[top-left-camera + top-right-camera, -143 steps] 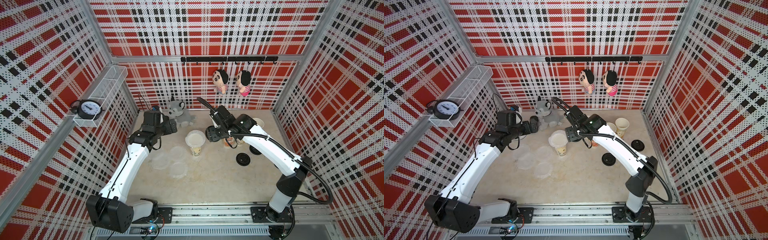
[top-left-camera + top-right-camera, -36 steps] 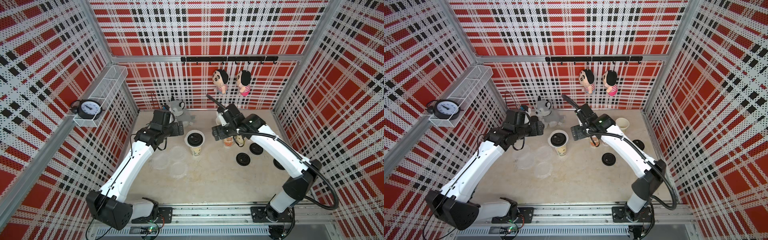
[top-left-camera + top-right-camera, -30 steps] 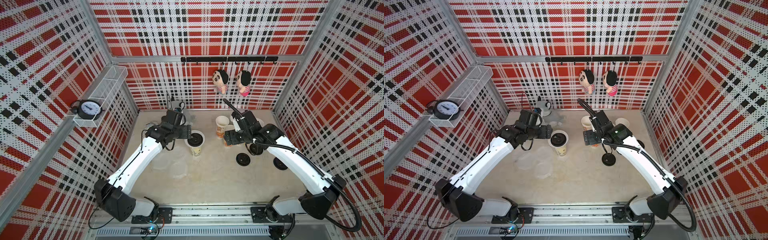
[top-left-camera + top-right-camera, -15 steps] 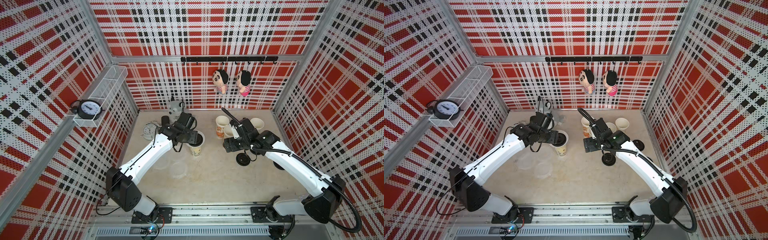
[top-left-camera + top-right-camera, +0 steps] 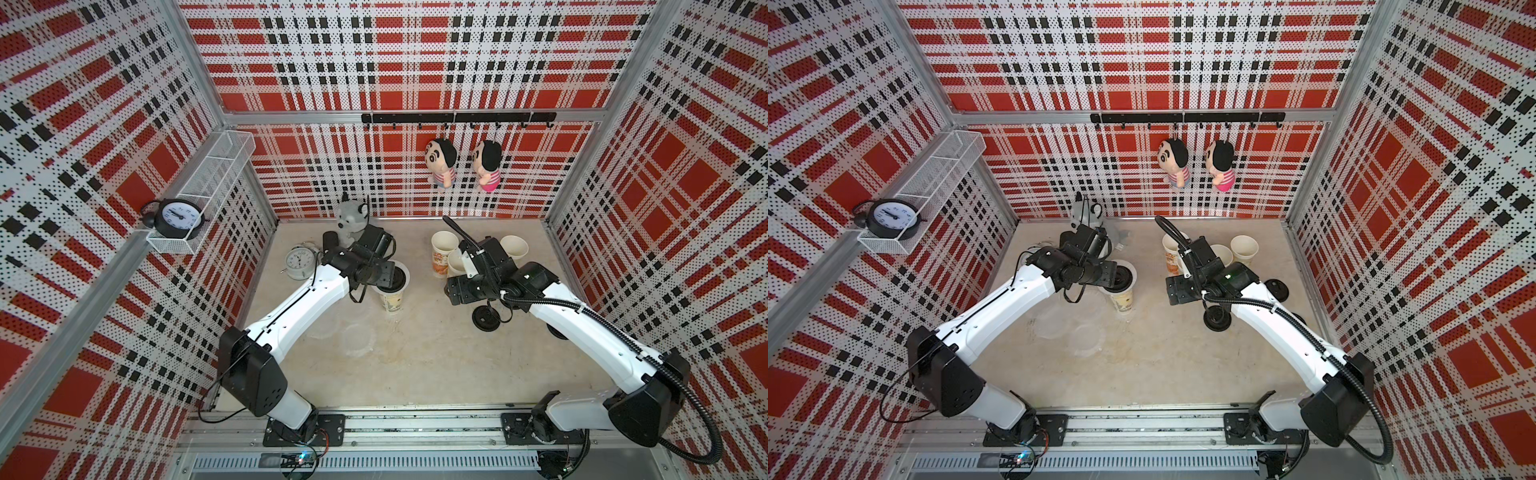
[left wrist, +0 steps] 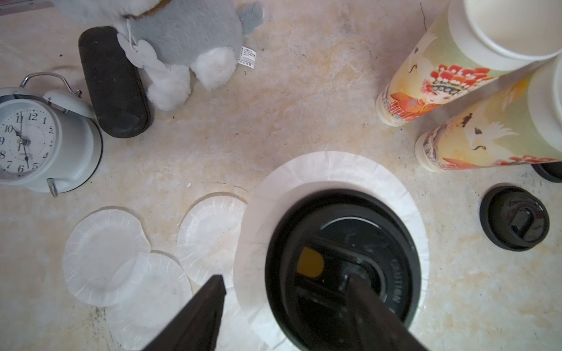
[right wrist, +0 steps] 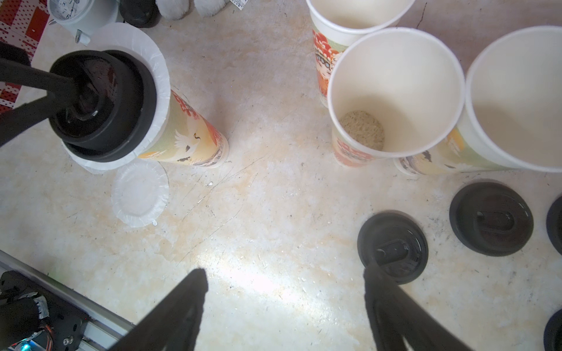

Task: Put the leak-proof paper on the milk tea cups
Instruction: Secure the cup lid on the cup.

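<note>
Left claw [image 6: 284, 279]: your jaws stand apart, one finger [image 6: 377, 313] on the black lid [image 6: 401, 237]
Paper [image 6: 334, 170]: under that lid, on the cup [image 7: 188, 136] below this claw
Spare sheets [image 6: 103, 252]: on the table [image 6: 304, 106] beside it
Right claw [image 7: 284, 272]: jaws apart, open cups [image 7: 395, 91] ahead

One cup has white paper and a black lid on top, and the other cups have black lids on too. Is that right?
Not quite. One cup does have white paper and a black lid on top, but the other cups are open, with no lids. The right wrist view looks into them, and the spare black lids lie on the table.
</note>
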### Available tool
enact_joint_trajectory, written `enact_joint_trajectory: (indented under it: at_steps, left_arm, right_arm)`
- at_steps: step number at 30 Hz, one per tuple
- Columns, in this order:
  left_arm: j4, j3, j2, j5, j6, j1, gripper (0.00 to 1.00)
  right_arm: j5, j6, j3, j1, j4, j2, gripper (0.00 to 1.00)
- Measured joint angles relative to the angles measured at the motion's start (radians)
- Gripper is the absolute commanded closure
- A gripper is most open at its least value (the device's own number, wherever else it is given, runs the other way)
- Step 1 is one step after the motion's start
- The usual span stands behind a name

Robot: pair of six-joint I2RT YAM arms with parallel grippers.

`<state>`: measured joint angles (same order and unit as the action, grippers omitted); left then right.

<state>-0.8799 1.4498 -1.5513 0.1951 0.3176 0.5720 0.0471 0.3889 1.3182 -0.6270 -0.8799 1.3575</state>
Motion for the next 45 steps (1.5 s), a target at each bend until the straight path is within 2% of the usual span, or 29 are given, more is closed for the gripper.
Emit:
enact_joint_trajectory:
  at_steps: [31,45]
  left_arm:
    - [0.044,-0.030,-0.008,0.019,0.000,-0.011,0.36]
    - [0.079,-0.054,-0.002,0.019,0.007,-0.021,0.37]
  right_arm:
    - [-0.075,0.018,-0.026,0.000,0.057,0.042,0.18]
    - [-0.100,0.022,0.041,-0.054,0.091,0.185,0.25]
